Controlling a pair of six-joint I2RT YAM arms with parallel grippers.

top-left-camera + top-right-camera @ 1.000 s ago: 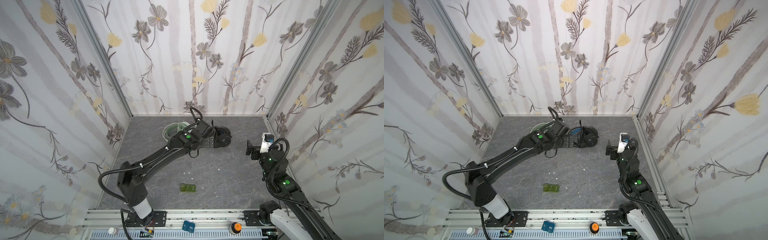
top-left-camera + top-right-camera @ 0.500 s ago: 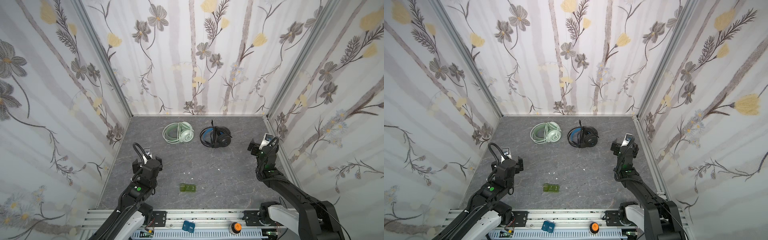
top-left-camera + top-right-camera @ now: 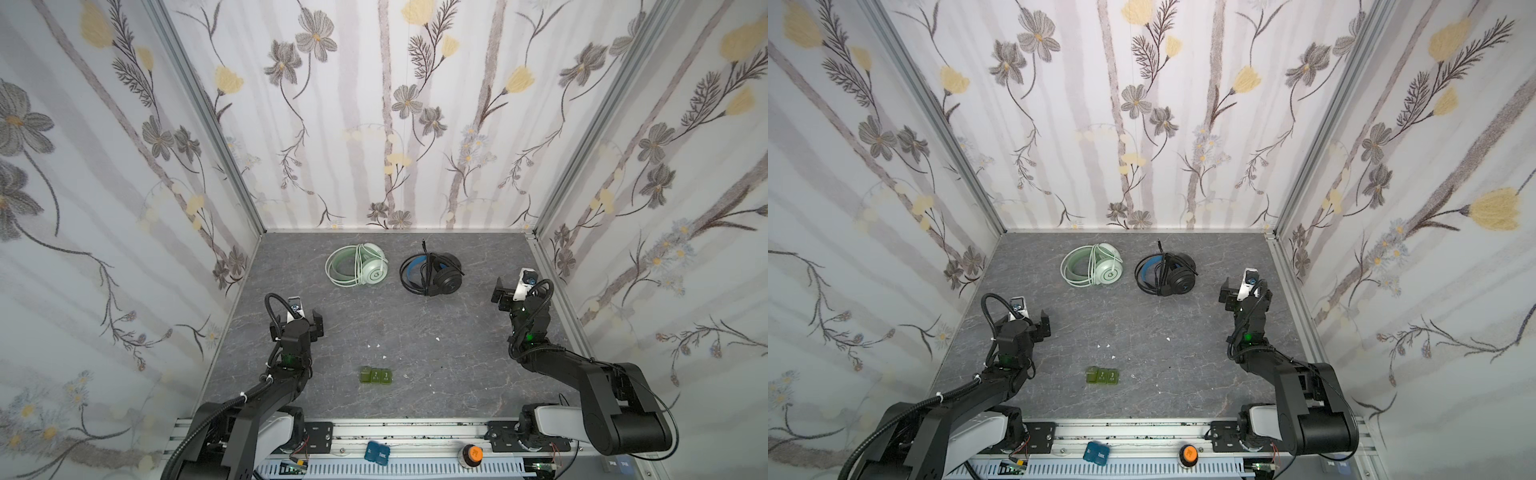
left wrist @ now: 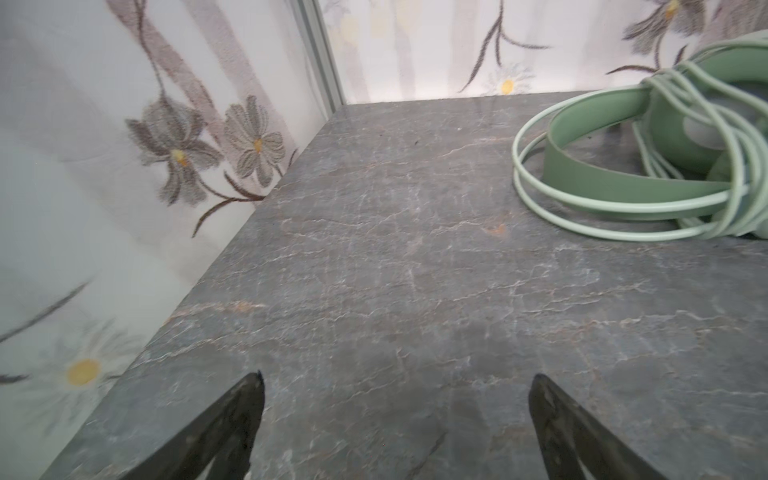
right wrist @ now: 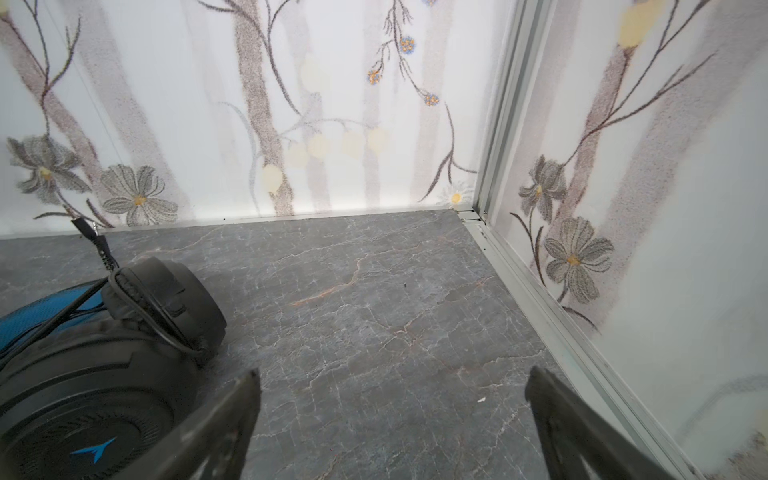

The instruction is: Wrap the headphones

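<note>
The left arm has pulled back from the 2 headsets to the near left of the grey floor [image 3: 415, 332], and the right arm has folded lower by the side wall. The left gripper [image 3: 296, 326] is spread wide and empty, as is the right gripper [image 3: 515, 291].

The mint green headset [image 3: 359, 270] lies near the back wall, its pale cable wound around it, just beside the black headset [image 3: 432, 274], likewise wrapped. A blue arrow logo [image 5: 93, 451] marks the black ear cup. The 3 green blocks [image 3: 376, 376] carry small print; 1 shows a 3.
</note>
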